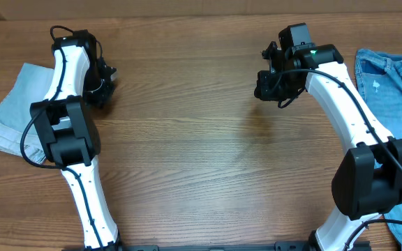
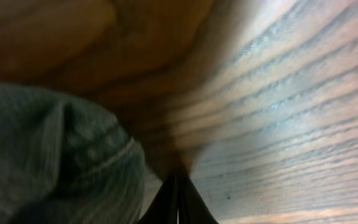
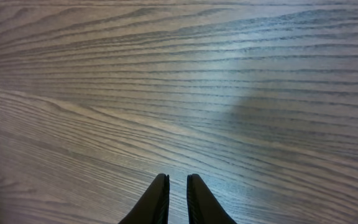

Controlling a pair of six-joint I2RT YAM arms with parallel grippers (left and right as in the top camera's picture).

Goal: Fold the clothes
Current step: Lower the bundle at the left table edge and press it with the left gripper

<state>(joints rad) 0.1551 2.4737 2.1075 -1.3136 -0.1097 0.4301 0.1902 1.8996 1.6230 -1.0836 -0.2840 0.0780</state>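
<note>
The work surface is a brown wood-grain table (image 1: 201, 153), and you view it from above and from each wrist.

1. At the far left edge, locate the folded pale grey-blue cloth (image 1: 9, 115). It lies flat on the table, partly under the white left arm.
2. Just right of that cloth, check the left gripper (image 1: 103, 87). In the left wrist view its black fingers (image 2: 180, 202) press together with no gap and grasp nothing. The cloth (image 2: 55, 162) sits close beside them, to their left.
3. Right of centre, on the far side, check the right gripper (image 1: 264, 86). In the right wrist view its fingers (image 3: 157, 199) stand a narrow slot apart over bare wood and carry nothing.
4. At the right edge, locate the light-wash blue denim garment (image 1: 396, 90). It lies spread out, unfolded, with stitched seams showing, partly under the right arm and well apart from the right gripper.
</note>
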